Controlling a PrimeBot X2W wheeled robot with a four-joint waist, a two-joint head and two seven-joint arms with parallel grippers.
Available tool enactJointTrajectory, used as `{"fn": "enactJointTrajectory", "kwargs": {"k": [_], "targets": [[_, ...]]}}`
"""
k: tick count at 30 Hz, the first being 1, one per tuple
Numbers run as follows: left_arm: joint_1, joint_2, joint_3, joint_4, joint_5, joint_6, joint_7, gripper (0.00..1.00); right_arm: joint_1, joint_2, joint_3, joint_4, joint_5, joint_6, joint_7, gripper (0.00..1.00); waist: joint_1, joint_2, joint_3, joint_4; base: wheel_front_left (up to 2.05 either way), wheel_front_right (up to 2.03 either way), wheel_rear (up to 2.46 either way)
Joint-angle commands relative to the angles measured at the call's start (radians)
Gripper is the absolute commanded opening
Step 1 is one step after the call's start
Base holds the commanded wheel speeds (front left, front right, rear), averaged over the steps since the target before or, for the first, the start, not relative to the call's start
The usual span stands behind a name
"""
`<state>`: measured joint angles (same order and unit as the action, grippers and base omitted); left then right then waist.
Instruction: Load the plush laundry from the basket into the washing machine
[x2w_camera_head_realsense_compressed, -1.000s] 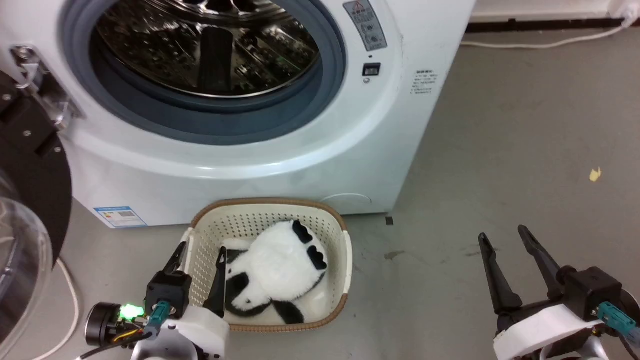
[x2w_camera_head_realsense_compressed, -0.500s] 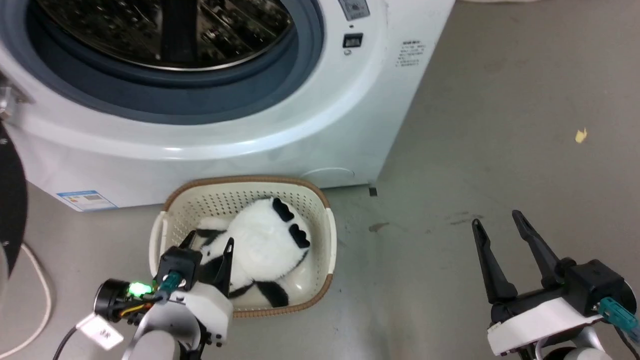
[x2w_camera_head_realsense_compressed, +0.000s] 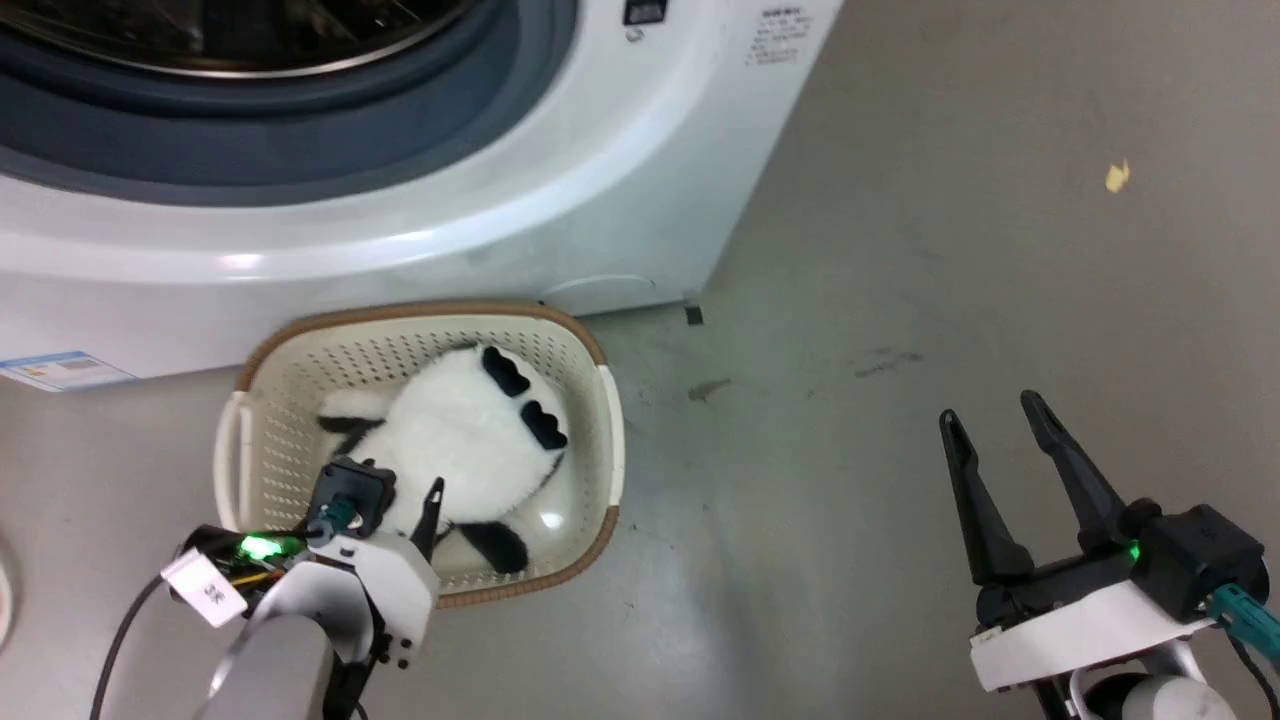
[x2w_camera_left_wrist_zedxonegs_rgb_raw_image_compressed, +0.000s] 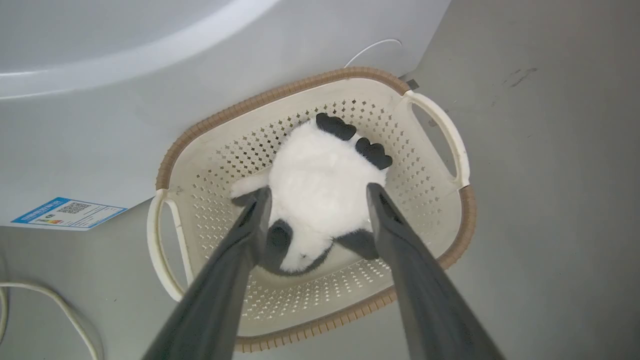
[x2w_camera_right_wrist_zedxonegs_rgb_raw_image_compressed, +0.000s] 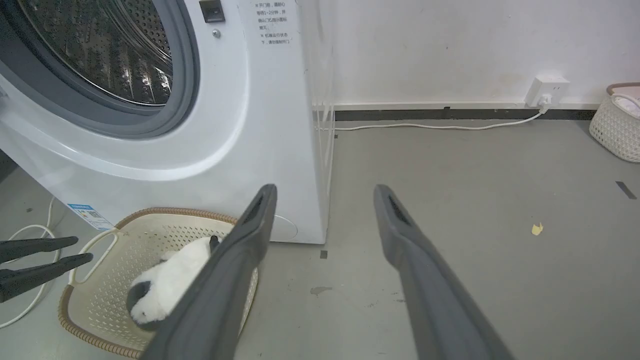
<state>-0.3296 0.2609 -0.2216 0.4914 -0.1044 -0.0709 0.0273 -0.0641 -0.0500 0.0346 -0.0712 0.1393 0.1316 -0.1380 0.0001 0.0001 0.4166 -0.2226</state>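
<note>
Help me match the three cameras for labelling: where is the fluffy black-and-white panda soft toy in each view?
Head view: the fluffy black-and-white panda soft toy is at lower left, inside the cream perforated plastic basket with brown rim.
Left wrist view: the toy is at centre.
Right wrist view: the toy is at lower left.
Shared landmark: that basket, standing before the white washing machine.
</note>
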Motion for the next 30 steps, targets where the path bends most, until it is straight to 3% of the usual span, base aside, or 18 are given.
{"fn": "enactJointTrajectory", "kwargs": {"k": [1,18,30], "targets": [[-0.03,0.014,-0.01,0.023,-0.008,-0.003,0.003,1.0,-0.02,0.0,0.001,-0.008,0.013,-0.001,-0.011,1.0,-0.0001,-0.0001,0.026,-0.021,0.0,0.0,0.0],[-0.243,0.125,-0.121,0.243,-0.019,-0.013,0.063,1.0,-0.034,0.0,0.024,-0.031,0.099,-0.001,-0.046,1.0,-0.0001,-0.0001,0.189,-0.128,0.0,0.0,0.0],[-0.428,0.172,-0.206,0.387,-0.051,-0.032,0.154,1.0,-0.019,0.0,0.01,-0.054,0.171,-0.001,-0.071,1.0,-0.0001,-0.0001,0.292,-0.176,0.0,0.0,0.0]]}}
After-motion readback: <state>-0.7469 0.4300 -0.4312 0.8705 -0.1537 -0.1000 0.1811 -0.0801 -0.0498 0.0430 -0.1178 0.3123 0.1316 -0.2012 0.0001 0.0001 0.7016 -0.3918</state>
